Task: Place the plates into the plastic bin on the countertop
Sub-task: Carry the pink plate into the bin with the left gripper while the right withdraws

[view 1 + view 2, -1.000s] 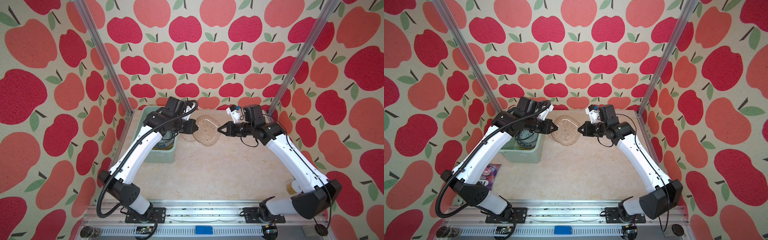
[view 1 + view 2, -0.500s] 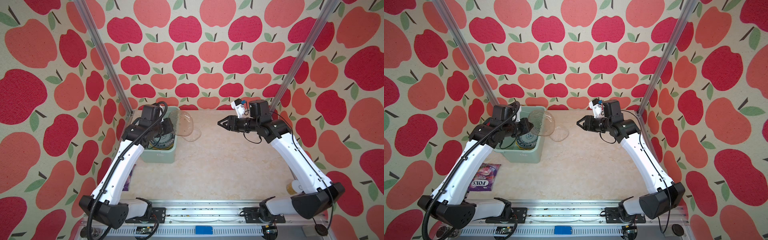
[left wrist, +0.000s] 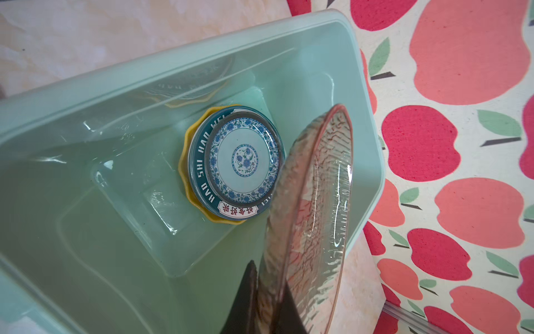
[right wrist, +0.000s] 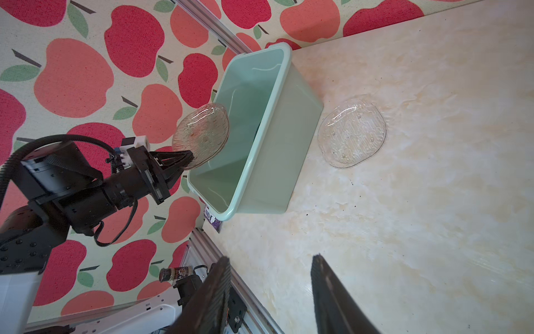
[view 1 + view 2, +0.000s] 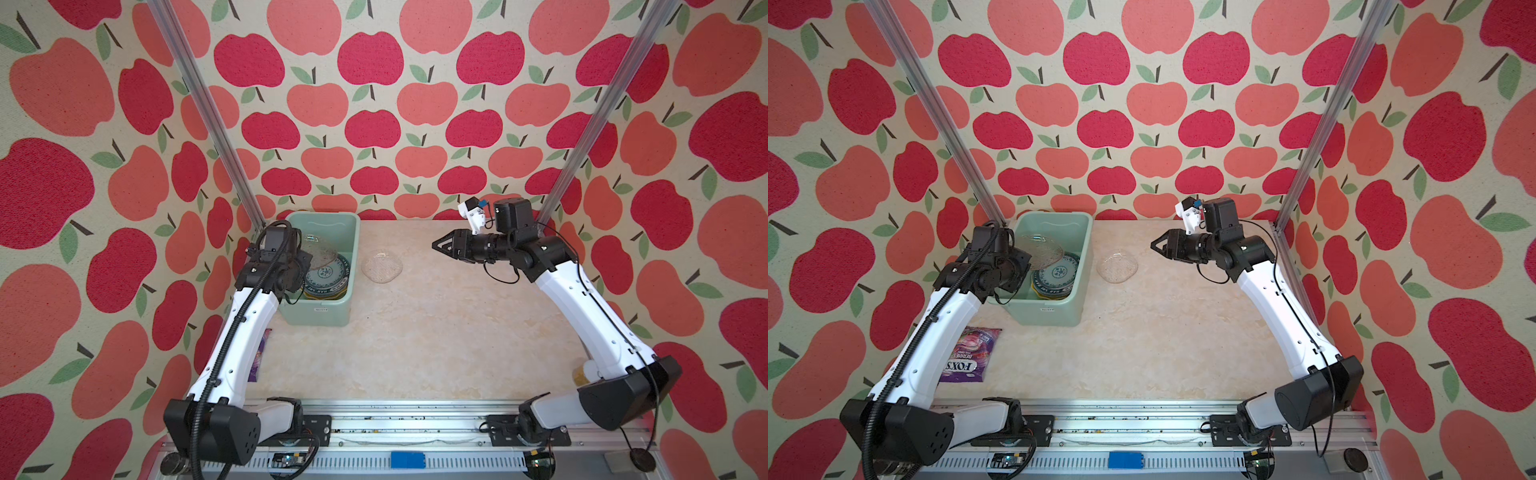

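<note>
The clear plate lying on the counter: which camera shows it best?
The right wrist view: the clear plate looks largest there, its ribbed texture plain, nothing covering it. Both top views show it small and faint beside the bin. The left wrist view misses it.

amber glass plate — tilted over mint bin | stack inside | clear plate — flat on countertop

Countertop: mint bin at far-L corner, clear plate just beside it, candy bag by L edge.
</note>
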Action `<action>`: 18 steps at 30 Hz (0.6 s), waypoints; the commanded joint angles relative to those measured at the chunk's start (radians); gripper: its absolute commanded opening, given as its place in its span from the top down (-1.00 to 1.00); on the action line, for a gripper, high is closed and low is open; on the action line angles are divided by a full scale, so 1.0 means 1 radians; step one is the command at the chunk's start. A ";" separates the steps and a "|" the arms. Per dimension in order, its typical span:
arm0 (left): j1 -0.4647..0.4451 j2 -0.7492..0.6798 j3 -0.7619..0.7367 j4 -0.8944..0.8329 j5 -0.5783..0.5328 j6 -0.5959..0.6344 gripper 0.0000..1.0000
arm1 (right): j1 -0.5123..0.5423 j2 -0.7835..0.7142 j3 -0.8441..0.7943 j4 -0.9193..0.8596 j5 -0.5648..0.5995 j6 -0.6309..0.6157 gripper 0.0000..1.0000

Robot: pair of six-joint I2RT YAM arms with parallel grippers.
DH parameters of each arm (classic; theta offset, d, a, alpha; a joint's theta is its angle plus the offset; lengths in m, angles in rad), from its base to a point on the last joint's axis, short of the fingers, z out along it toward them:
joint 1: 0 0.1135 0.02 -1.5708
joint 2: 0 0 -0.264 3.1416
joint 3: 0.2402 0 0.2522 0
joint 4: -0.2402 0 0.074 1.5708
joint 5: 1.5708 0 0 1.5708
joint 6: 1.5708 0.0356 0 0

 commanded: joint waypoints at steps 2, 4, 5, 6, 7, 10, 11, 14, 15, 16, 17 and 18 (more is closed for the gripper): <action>-0.001 0.078 0.067 -0.064 -0.043 -0.262 1.00 | -0.006 -0.005 -0.003 0.032 -0.020 0.021 0.03; -0.007 0.103 0.069 -0.095 -0.052 -0.378 1.00 | -0.008 -0.007 -0.018 0.048 -0.024 0.027 0.03; -0.014 0.115 0.067 -0.104 -0.063 -0.437 1.00 | -0.010 -0.007 -0.023 0.054 -0.027 0.030 0.04; -0.021 0.128 0.069 -0.113 -0.076 -0.485 1.00 | -0.011 -0.007 -0.027 0.057 -0.030 0.032 0.04; -0.029 0.148 0.077 -0.130 -0.085 -0.534 1.00 | -0.014 -0.005 -0.031 0.061 -0.035 0.033 0.04; -0.046 0.235 0.154 -0.192 -0.082 -0.606 1.00 | -0.021 0.004 -0.023 0.055 -0.049 0.025 0.04; -0.051 0.270 0.195 -0.233 -0.087 -0.624 1.00 | -0.023 0.009 -0.013 0.048 -0.052 0.020 0.03; -0.061 0.369 0.307 -0.352 -0.081 -0.669 1.00 | -0.035 0.019 0.005 0.036 -0.060 0.005 0.03; -0.063 0.391 0.333 -0.378 -0.076 -0.683 1.00 | -0.040 0.021 0.005 0.036 -0.062 0.004 0.03; -0.063 0.417 0.355 -0.393 -0.073 -0.688 1.00 | -0.044 0.021 0.003 0.039 -0.065 0.004 0.03; -0.068 0.435 0.377 -0.407 -0.073 -0.699 1.00 | -0.048 0.022 -0.002 0.045 -0.068 0.005 0.04; -0.074 0.450 0.388 -0.411 -0.075 -0.709 1.00 | -0.051 0.021 -0.006 0.049 -0.071 0.008 0.04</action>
